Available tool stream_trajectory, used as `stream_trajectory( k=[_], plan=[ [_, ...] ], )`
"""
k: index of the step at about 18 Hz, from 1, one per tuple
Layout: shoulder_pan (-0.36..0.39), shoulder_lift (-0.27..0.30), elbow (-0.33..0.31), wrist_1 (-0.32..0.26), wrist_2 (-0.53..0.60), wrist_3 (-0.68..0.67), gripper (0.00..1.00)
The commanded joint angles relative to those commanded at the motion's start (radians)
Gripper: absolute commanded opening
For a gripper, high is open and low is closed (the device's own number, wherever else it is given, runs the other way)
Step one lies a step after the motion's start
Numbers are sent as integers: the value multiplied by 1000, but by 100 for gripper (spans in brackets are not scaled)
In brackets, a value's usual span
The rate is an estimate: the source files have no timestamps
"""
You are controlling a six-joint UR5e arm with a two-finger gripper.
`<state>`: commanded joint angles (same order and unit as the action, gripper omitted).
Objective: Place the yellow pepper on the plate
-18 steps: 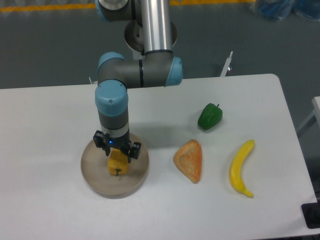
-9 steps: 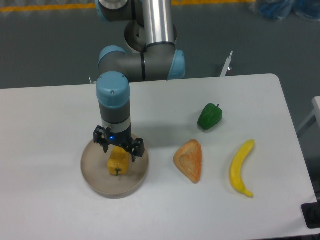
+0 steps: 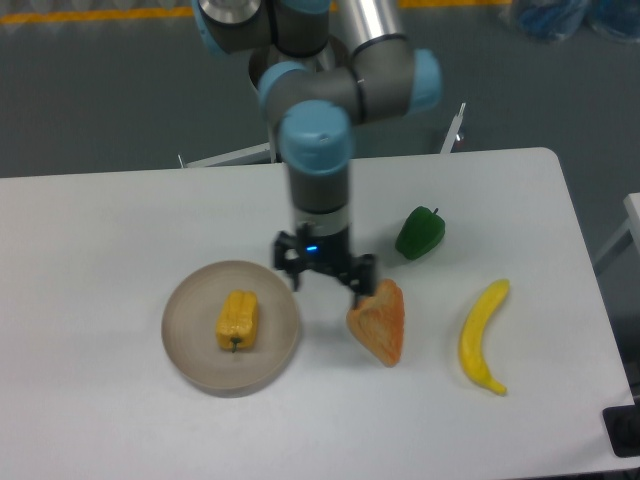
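Observation:
The yellow pepper (image 3: 237, 320) lies on the grey-beige round plate (image 3: 190, 355) at the left of the white table, stem toward the front. My gripper (image 3: 328, 283) is open and empty. It hangs to the right of the plate, clear of the pepper, just above the left edge of the orange bread slice (image 3: 380, 320).
A green pepper (image 3: 420, 232) sits at the right of the gripper. A yellow banana (image 3: 482, 337) lies at the far right near the table's right edge. The bread slice lies between the plate and the banana.
My gripper has let go of the yellow pepper, risen and moved right, off the plate and toward the bread slice. The pepper stays on the plate.

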<state>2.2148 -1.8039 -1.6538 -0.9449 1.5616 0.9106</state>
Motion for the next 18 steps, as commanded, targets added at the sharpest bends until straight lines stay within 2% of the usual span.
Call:
stream_trajectory(
  k=[1,3,6,13,18],
  plan=[
    [23,-3,12,-2,0,58,100],
    [66,-9,35,1,0,91,100],
    [69,-32,80,2,26,105,100],
    [69,-58,118,0,48,106,100],
    [68,-71,121,3,49,109,100]
  ],
)
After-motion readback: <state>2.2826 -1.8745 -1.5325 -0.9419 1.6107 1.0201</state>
